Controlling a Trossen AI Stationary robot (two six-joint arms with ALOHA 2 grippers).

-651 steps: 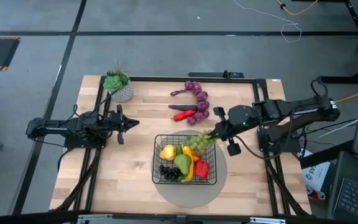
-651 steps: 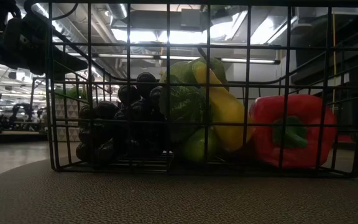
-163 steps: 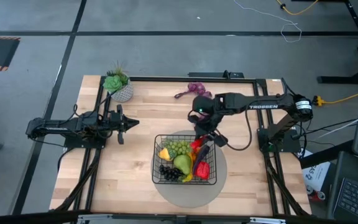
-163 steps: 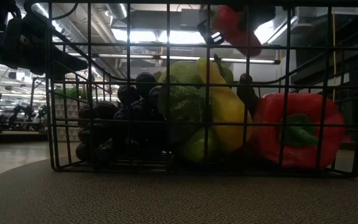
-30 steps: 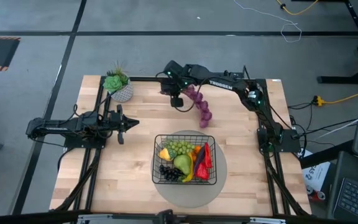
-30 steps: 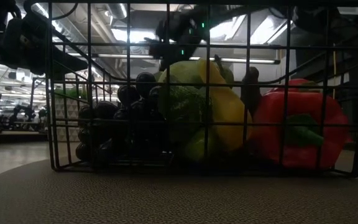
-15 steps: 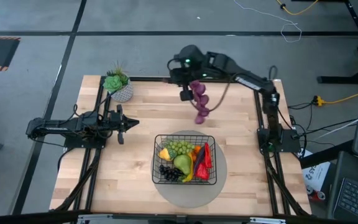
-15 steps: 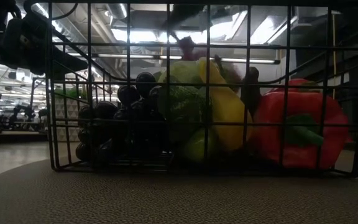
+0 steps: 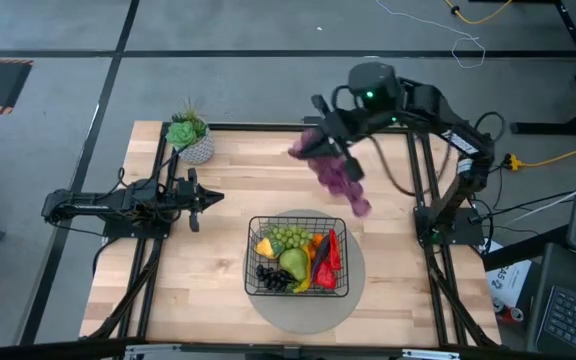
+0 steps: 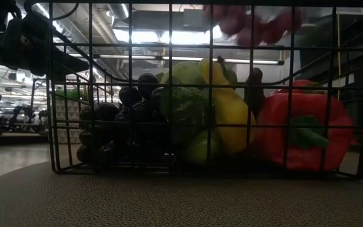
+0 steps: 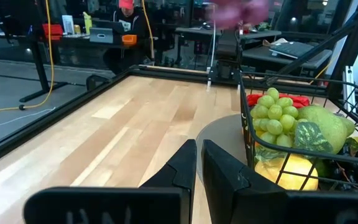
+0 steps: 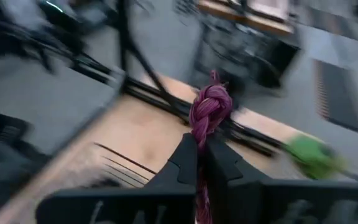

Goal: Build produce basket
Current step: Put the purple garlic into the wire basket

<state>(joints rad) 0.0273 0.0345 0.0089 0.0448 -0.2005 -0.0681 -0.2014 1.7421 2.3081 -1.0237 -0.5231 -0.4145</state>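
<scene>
The black wire basket [image 9: 254,252] stands on a round mat near the table's front middle and holds green grapes [image 9: 288,238], a pear, a yellow piece, dark grapes and red peppers [image 9: 330,254]. My right gripper [image 9: 320,141] is high over the table's far middle, shut on the purple onion bunch [image 9: 340,178]. The bunch also shows in the low view [image 10: 251,26] and in the left wrist view [image 11: 236,11]. My left gripper [image 9: 211,199] is shut and empty at the table's left, its fingers showing in its wrist view [image 11: 199,163]. My right gripper pinches the purple bunch's twisted stem end [image 12: 209,107] between its two fingers. The bunch is lifted clear of the table and trails from the gripper toward the basket [image 9: 356,203].
A small white pot with a green succulent [image 9: 190,137] stands at the table's far left corner. A black frame runs round the table's far edge [image 9: 268,127]. Bare wood lies between my left gripper and the basket. People and desks show in the room beyond.
My right gripper has lifted the purple onion bunch clear of the table's far side and swung it up and toward the table's right, the bunch trailing below and behind. My left arm has kept still.
</scene>
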